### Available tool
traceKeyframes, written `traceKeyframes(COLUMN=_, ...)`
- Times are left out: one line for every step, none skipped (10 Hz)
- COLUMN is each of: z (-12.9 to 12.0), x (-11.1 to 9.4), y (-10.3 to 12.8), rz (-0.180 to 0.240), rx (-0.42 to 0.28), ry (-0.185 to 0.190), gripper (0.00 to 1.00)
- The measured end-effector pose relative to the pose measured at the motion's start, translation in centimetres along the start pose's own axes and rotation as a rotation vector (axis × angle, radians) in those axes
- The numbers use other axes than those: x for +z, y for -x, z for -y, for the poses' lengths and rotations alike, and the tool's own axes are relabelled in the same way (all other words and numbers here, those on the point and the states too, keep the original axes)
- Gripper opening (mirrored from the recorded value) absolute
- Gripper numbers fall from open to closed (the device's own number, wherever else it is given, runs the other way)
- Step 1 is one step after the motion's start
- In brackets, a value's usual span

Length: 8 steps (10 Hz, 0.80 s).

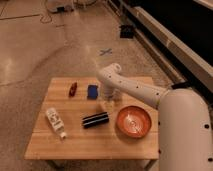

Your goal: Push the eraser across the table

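Note:
The eraser point(95, 120), a long black block with white stripes, lies near the middle of the wooden table point(85, 142). My white arm reaches in from the right over the table. The gripper point(109, 104) hangs just above the tabletop, a little beyond and to the right of the eraser, between it and the blue block point(92, 91). It does not touch the eraser.
An orange bowl point(133, 120) sits right of the eraser. A white bottle point(55, 121) lies on its side at the left. A small red object point(73, 89) lies at the far left. A dark ledge runs along the right of the room.

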Motion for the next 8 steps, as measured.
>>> traceKeyframes(z=-0.4, x=0.5, y=-0.8, rz=0.0, rx=0.01, ry=0.001, gripper=0.51)
traceKeyframes(z=-0.7, x=0.9, y=-1.4, rz=0.003, rx=0.021, ry=0.005, gripper=0.41)
traceKeyframes(z=-1.0, x=1.0, y=-1.9, rz=0.005, rx=0.029, ry=0.006, gripper=0.32)
traceKeyframes(z=-1.7, x=1.0, y=-2.8, rz=0.007, rx=0.046, ry=0.008, gripper=0.2)
traceKeyframes(z=-2.5, x=0.9, y=-3.6, rz=0.01, rx=0.061, ry=0.01, gripper=0.09)
traceKeyframes(z=-3.0, x=0.7, y=-4.1, rz=0.01, rx=0.068, ry=0.012, gripper=0.03)
traceKeyframes(z=-3.8, x=0.3, y=-4.0, rz=0.011, rx=0.064, ry=0.017, gripper=0.01)
traceKeyframes(z=-4.7, x=0.0, y=-3.5, rz=0.013, rx=0.056, ry=0.026, gripper=0.01)
